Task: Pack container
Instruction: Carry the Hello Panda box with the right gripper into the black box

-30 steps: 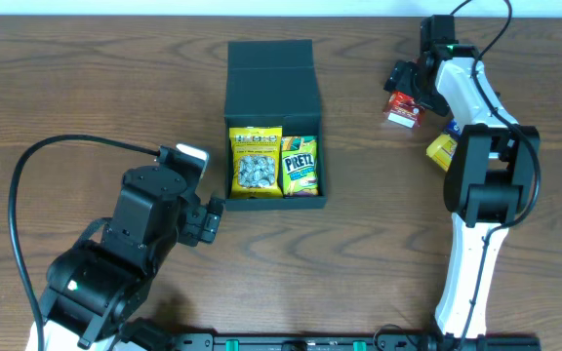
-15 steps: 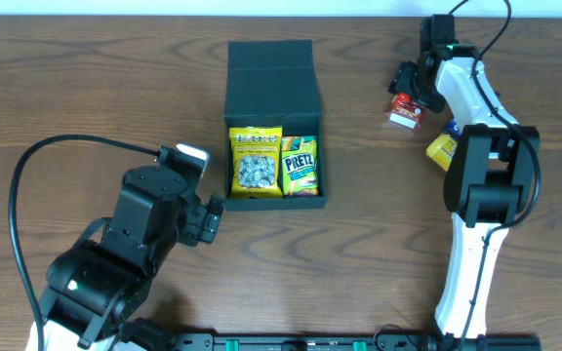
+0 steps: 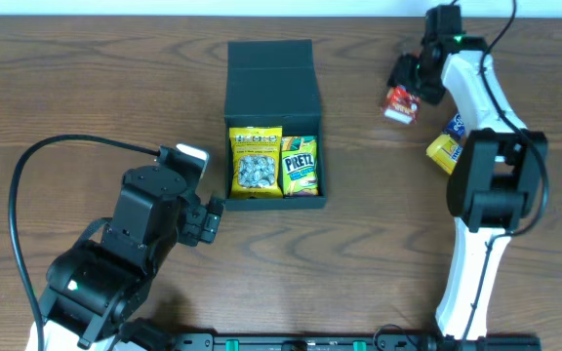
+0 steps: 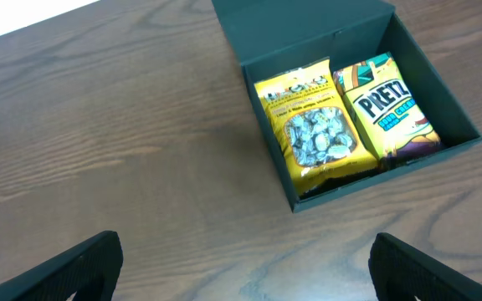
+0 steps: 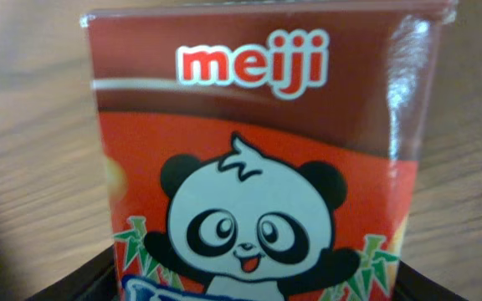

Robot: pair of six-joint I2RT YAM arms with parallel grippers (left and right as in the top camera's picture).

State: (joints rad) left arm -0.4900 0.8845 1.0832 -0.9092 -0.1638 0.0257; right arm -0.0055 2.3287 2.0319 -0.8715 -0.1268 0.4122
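Brown wood-grain tabletop (image 3: 66, 78), with a pale strip along the far edge. At near left, left pincer (image 3: 209, 220) spread wide and empty, just beside the near-left corner of the container (image 3: 271, 93); best left idle there, out of the carrying path. In the middle, black container with flap lid laid open toward the far side, two packets side by side against its near wall: a yellow packet (image 3: 255, 161) with a clear window, writing too small to read, and to its right a yellow-green packet (image 3: 300, 164) marked "PRETZ". Dark space behind both, seemingly room for more. At far right, right pincer (image 3: 410, 80) clamped on a red box (image 3: 401, 101) printed "meiji" above a cartoon panda; touching the wood or not, impossible to tell. For the carry: lift clear of the right wall, travel left, lower flat into the far half, let go only once seated. Further right, a yellow pouch (image 3: 443, 148) beside the arm, label unreadable.
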